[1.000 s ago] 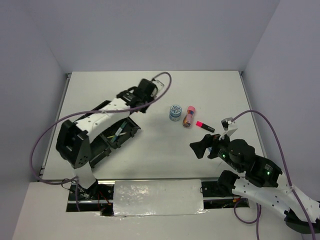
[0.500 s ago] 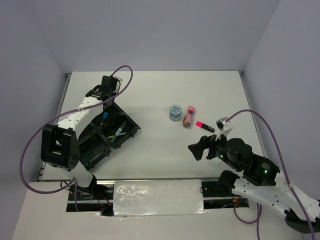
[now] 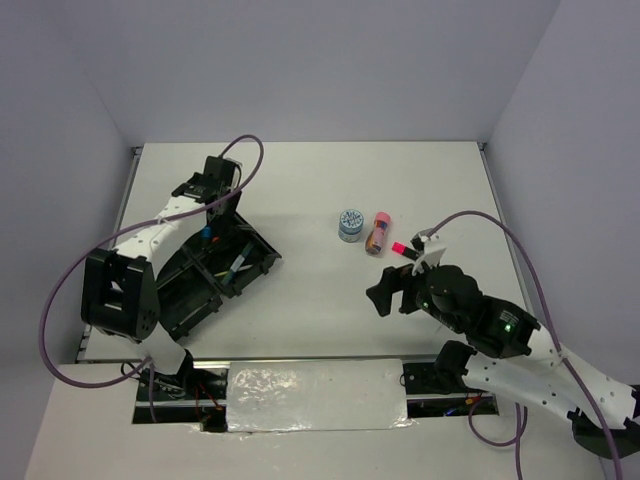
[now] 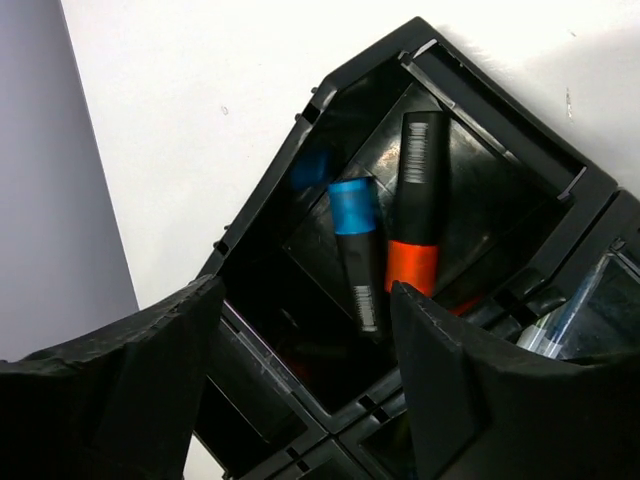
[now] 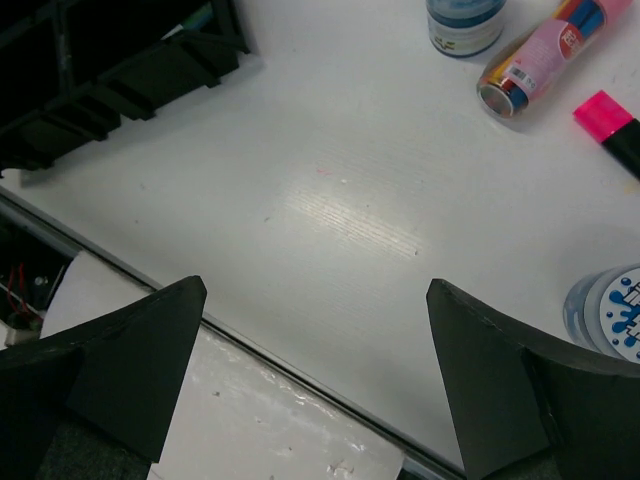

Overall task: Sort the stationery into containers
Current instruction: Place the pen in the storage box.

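The left claw (image 4: 305, 290) hung with its fingers apart and empty above the black tray (image 4: 560, 170). In one compartment of the tray a blue-capped highlighter (image 4: 355, 250) and an orange-capped highlighter (image 4: 418, 200) lay side by side. The right claw (image 5: 315, 288), spread wide and empty, hovered over the counter (image 5: 350, 200) near a lidded jar (image 5: 465, 20), a pink tube (image 5: 540, 60) and a pink-capped highlighter (image 5: 610, 125).

The tray (image 4: 505, 100) is black. In it, the blue-cap highlighter (image 4: 352, 210) and the orange-cap highlighter (image 4: 413, 265) have black bodies. On the white desk (image 5: 350, 180), the tube (image 5: 540, 55) is pink and orange. The pink-cap highlighter (image 5: 605, 118) is black too. The lidded jar (image 5: 610, 305) at 4 o'clock is white with blue splashes.
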